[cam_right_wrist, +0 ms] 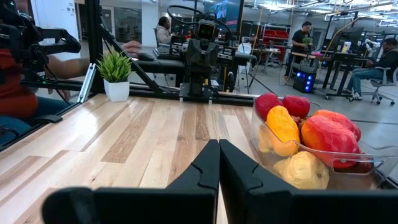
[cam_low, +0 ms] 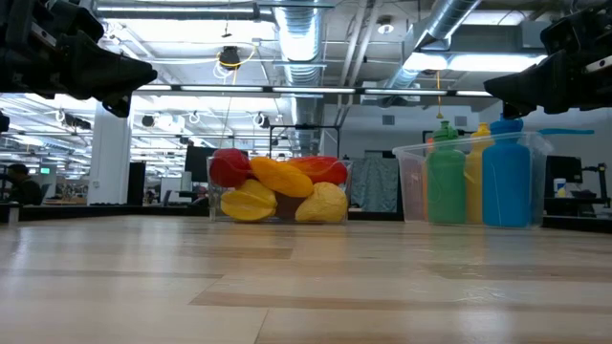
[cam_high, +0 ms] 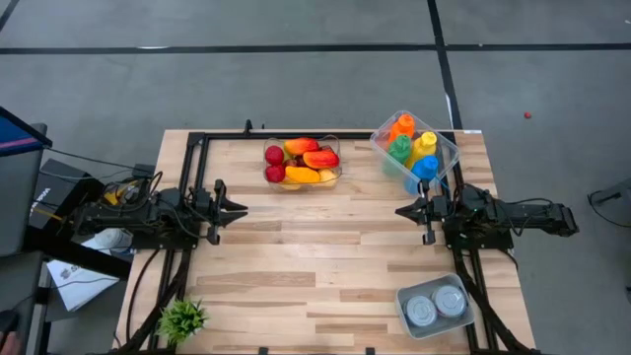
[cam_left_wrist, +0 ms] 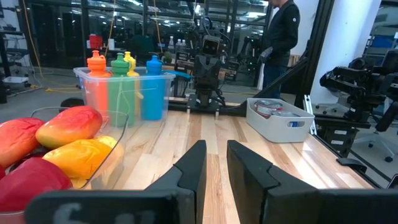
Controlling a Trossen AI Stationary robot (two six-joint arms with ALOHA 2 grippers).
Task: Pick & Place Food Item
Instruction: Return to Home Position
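Note:
Toy fruit, red, orange and yellow pieces, lies heaped in a clear container at the table's far middle; it also shows in the low view. My left gripper hovers level at the table's left, pointing right. Its fingers stand slightly open with nothing between them, and the fruit lies beside them. My right gripper hovers level at the right, pointing left, shut and empty, with the fruit off to its side.
A clear bin of coloured bottles stands at the far right. A white tray with two cans sits at the near right. A small potted plant is at the near left corner. Bare wood lies between the arms.

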